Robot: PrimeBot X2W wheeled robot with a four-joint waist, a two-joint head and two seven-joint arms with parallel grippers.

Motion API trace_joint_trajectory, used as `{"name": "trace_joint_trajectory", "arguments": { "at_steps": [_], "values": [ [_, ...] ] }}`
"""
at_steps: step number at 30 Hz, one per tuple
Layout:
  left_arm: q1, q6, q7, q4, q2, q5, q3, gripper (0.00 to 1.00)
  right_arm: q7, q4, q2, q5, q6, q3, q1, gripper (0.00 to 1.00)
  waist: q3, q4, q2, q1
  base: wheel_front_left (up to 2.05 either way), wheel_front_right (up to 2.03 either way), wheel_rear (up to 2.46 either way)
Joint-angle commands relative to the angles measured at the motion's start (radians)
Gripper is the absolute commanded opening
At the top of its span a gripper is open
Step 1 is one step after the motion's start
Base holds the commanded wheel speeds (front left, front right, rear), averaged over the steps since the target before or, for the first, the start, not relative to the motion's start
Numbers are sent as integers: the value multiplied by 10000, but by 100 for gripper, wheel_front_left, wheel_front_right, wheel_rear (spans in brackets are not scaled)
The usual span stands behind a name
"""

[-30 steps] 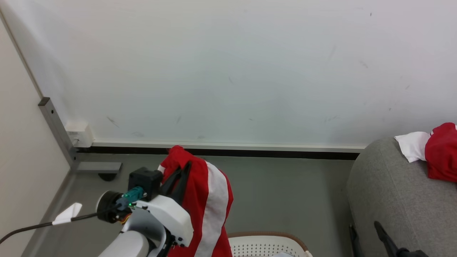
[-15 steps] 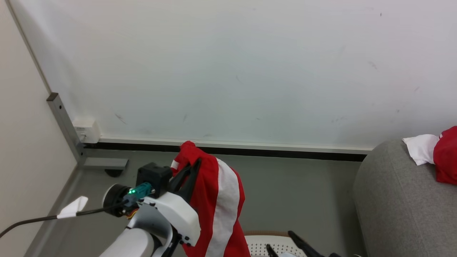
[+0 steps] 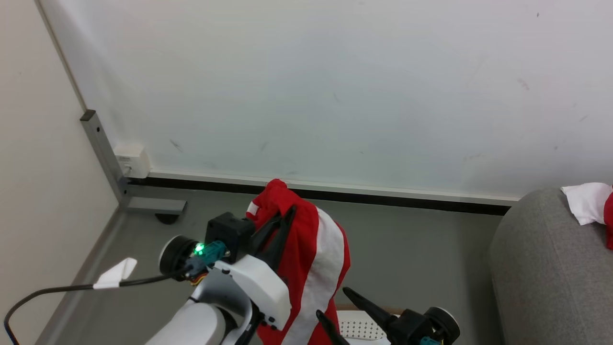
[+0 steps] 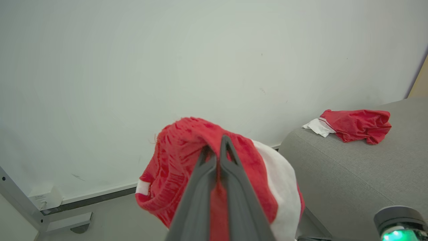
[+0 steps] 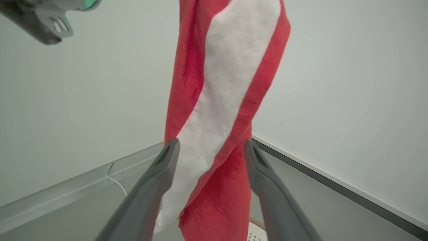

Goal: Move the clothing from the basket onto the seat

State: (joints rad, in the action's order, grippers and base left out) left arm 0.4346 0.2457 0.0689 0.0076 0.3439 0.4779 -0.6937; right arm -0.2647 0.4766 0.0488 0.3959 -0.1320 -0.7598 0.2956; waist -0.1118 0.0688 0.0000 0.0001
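Pinches the top of the soft red, white-panelled sports garment (image 3: pixel 311 254) in the closed left hand (image 4: pixel 219 147); straddles its hanging length with the right hand (image 5: pixel 210 147) spread wide.

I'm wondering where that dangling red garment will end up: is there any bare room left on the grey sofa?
Plenty. The sofa is bare grey fabric from its rounded near edge up to the crumpled red garment by the wall. That far spot is where it is crowded.
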Motion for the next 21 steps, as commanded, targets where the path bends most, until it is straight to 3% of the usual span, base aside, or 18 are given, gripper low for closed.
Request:
{"name": "trace_joint_trajectory", "arguments": {
  "at_steps": [1, 16, 17, 18, 21],
  "values": [
    [153, -44, 4, -94, -41, -138, -40, 0, 9, 160, 31, 117, 27, -106, 254, 100, 63, 64, 0, -1, 0, 0, 0],
    [480, -232, 127, -503, -596, -95, -611, 0, 11, 1280, 32, 930, 27, -305, 1424, 100, 412, 360, 0, -1, 0, 0, 0],
    [493, -240, 132, -502, -615, -93, -637, 0, 11, 1338, 31, 1062, 27, -347, 1454, 44, 427, 369, 0, -1, 0, 0, 0],
    [508, -245, 129, -491, -628, -95, -654, 0, 9, 1296, 27, 1210, 27, -338, 1537, 0, 442, 372, 0, -1, 0, 0, 0],
    [504, -232, 58, -390, -625, -55, -658, 0, 9, 1217, 32, 1594, 27, -393, 1638, 0, 485, 351, 0, -1, 0, 0, 0]
  ]
}}
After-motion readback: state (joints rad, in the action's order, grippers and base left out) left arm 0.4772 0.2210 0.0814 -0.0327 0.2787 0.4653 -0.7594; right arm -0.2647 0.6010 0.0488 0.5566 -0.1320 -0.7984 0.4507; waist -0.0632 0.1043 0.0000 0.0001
